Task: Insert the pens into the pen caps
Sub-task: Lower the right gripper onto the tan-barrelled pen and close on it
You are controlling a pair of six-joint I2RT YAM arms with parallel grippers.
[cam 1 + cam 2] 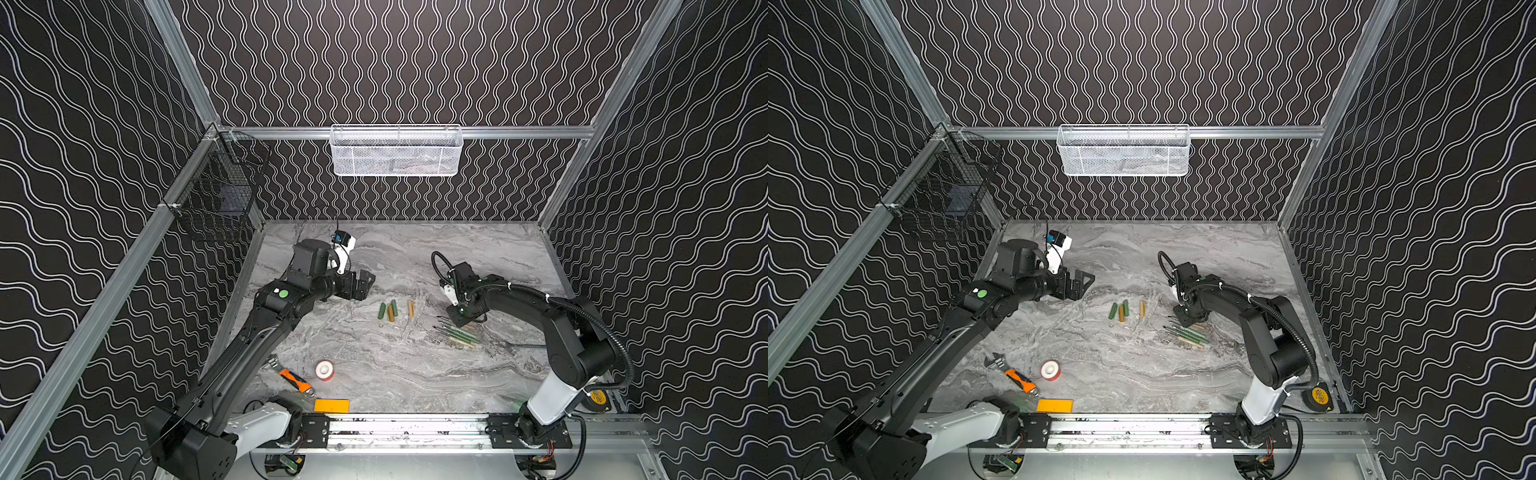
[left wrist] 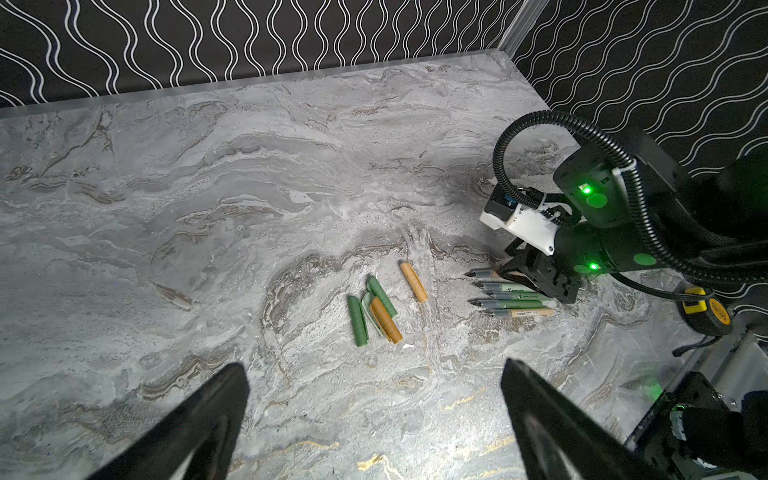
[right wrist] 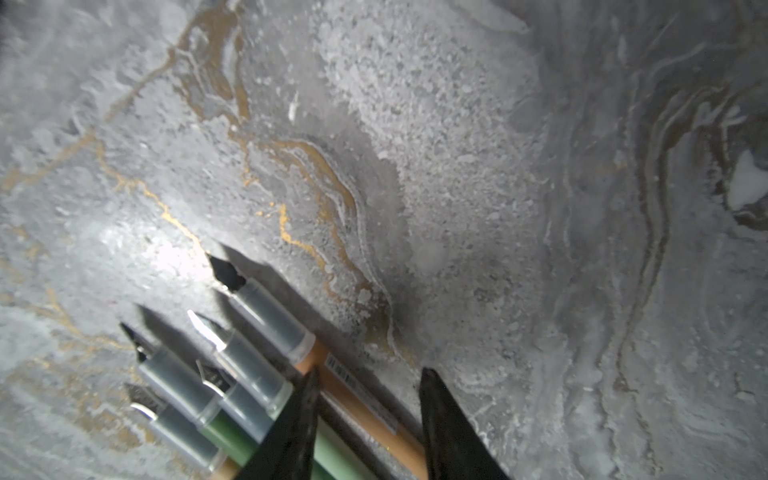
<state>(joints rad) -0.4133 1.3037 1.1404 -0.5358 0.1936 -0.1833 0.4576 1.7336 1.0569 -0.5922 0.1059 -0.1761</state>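
The pens [image 1: 457, 334] lie in a row right of centre, with the pen caps [image 2: 376, 309] just left of them. The right gripper [image 3: 370, 374] stands half-narrow astride the tan pen [image 3: 357, 407], perhaps not touching it. The left gripper [image 2: 374, 365] is wide and empty. The pens look light, stiff and smooth, and may roll, so the mid barrel is the best hold.

The left arm [image 1: 249, 332] and right arm [image 1: 528, 297] are black with white base links [image 1: 552, 399], round green stickers [image 1: 284, 294], white camera mounts [image 1: 344, 249], and a ribbed hose [image 2: 497, 158] along the right
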